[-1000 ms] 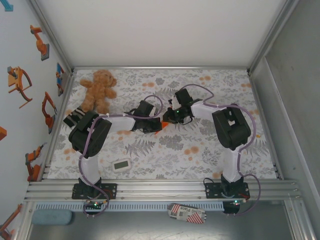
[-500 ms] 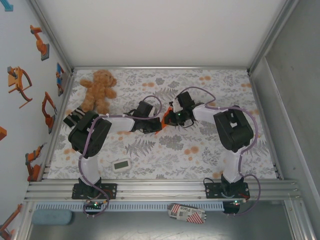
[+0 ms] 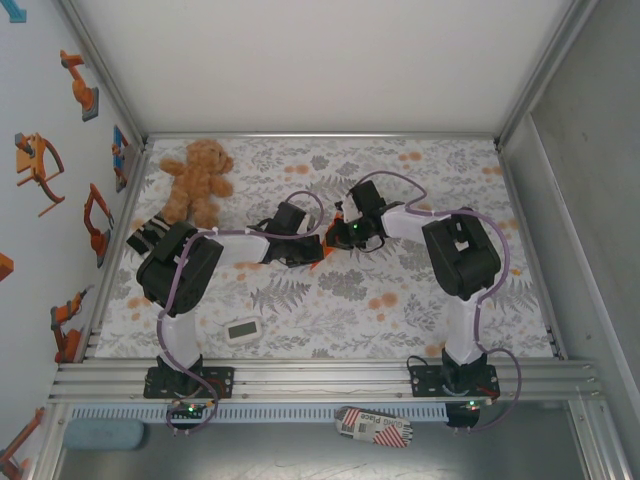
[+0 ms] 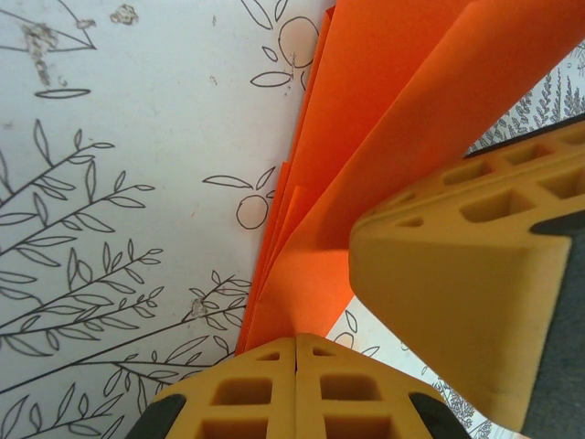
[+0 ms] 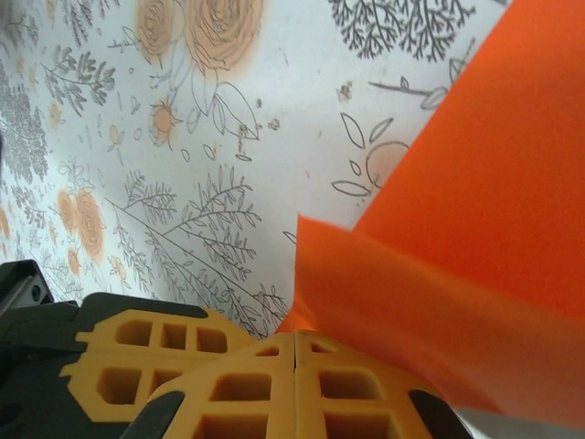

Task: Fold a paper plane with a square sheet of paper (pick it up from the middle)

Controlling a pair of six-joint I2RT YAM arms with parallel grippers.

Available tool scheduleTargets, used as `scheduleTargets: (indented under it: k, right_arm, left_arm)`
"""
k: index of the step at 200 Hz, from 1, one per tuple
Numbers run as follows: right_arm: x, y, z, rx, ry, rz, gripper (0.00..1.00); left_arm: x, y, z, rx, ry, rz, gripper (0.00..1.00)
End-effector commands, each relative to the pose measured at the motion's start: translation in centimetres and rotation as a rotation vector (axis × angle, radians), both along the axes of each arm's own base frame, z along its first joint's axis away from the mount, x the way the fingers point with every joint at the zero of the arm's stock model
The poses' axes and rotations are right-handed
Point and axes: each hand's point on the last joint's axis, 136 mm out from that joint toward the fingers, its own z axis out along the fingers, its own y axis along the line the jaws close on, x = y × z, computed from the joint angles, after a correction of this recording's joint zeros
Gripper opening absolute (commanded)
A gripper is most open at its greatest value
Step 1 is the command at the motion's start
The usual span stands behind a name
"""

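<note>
The square sheet of paper [image 4: 366, 137] is bright orange and folded into several layers, lying over the floral cloth. My left gripper [image 4: 297, 343] is shut on its lower edge. One yellow finger [image 4: 475, 274] of the right gripper crosses in front of it. Seen from the right wrist, the paper [image 5: 475, 229] rises from my right gripper [image 5: 294, 338], which is shut on a corner flap. From above, both grippers meet mid-table, left gripper [image 3: 312, 250] and right gripper [image 3: 343, 232], with slivers of the paper [image 3: 323, 253] between them. Its full outline is hidden, so I cannot tell a paper plane shape.
A brown teddy bear [image 3: 197, 180] sits at the back left of the floral cloth [image 3: 420, 300]. A small white timer [image 3: 243, 329] lies near the front left. A metal rail [image 3: 320, 380] runs along the near edge, with side walls on both flanks.
The right gripper's jaws have closed fully on the paper. The right arm swayed slightly right, then back left. The left arm has stayed put.
</note>
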Motion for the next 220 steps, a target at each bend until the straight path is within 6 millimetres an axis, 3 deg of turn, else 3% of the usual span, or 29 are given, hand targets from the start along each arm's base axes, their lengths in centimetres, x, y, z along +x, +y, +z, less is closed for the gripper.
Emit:
scheduleTargets:
  k: [1,62,178,200,220]
  right_arm:
    - [0.2,0.0,-0.8,-0.026,0.000,0.010,0.03]
    - [0.6,-0.9,-2.6,-0.077,0.006,0.003,0.02]
    - [5.1,-5.6,-3.7,-0.211,0.013,-0.050,0.02]
    - [4.9,-5.8,-3.7,-0.211,0.022,-0.045,0.02]
    - [3.8,-5.2,-3.6,-0.182,0.051,-0.039,0.02]
  left_arm:
    - [-1.8,2.3,-3.1,0.103,0.090,0.020,0.00]
    - [-2.4,2.7,-3.5,0.122,0.119,0.016,0.00]
    - [-4.4,4.0,-4.5,0.176,0.199,0.000,0.00]
    - [-4.1,3.8,-3.9,0.163,0.184,-0.007,0.00]
    - [-3.0,2.6,-1.5,0.111,0.124,-0.025,0.00]
